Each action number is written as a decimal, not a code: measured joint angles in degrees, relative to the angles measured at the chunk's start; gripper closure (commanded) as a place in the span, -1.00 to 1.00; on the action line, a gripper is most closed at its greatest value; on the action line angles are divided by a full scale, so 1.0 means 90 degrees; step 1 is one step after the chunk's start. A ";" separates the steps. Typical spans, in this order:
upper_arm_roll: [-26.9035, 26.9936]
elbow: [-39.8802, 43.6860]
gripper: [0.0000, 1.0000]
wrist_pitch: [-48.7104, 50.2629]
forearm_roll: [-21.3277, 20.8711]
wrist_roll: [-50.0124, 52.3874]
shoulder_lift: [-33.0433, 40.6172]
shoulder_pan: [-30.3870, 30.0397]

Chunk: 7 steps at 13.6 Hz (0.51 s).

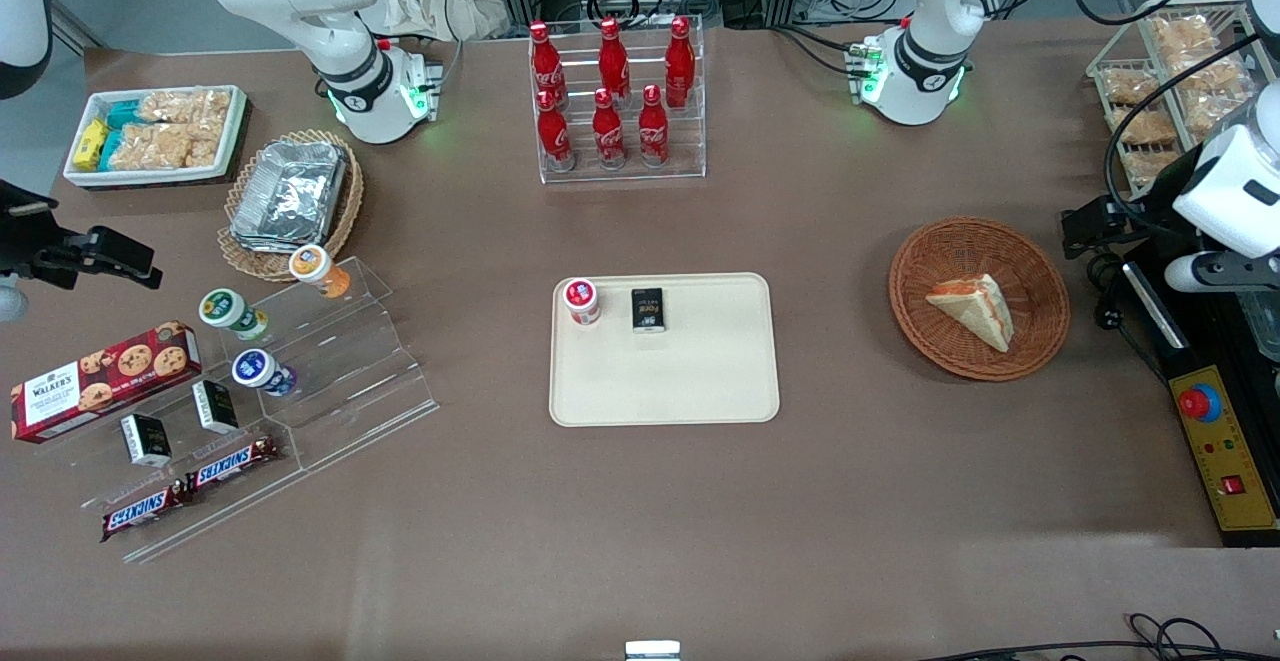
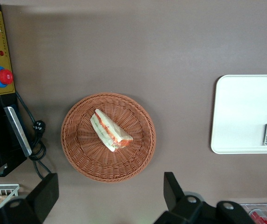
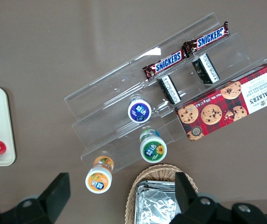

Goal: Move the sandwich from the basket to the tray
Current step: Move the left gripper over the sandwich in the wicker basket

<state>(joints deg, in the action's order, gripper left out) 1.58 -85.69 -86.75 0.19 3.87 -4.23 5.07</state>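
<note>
Brown table (image 1: 800,501), triangular sandwich (image 1: 972,309) in basket (image 1: 1040,286), gripper (image 2: 110,196) above, jaws apart

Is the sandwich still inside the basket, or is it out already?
Inside. The sandwich lies on the floor of the basket; the open gripper hangs above, apart from it.

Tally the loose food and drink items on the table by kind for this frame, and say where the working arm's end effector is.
Red cola bottles: 6
Round-lidded cups: 4
Snickers bars: 2
Small black packs: 3
Triangular white-bread sandwich: 1
Red cookie box: 1
Total: 17
End effector: open, above the reddish-brown wicker basket.
</note>
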 measured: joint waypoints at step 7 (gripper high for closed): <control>0.0036 -0.0039 -1.00 0.0061 -0.0014 0.0082 -0.0099 -0.0014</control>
<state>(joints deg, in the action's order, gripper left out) 1.91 -86.05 -86.20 0.06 4.61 -5.13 4.95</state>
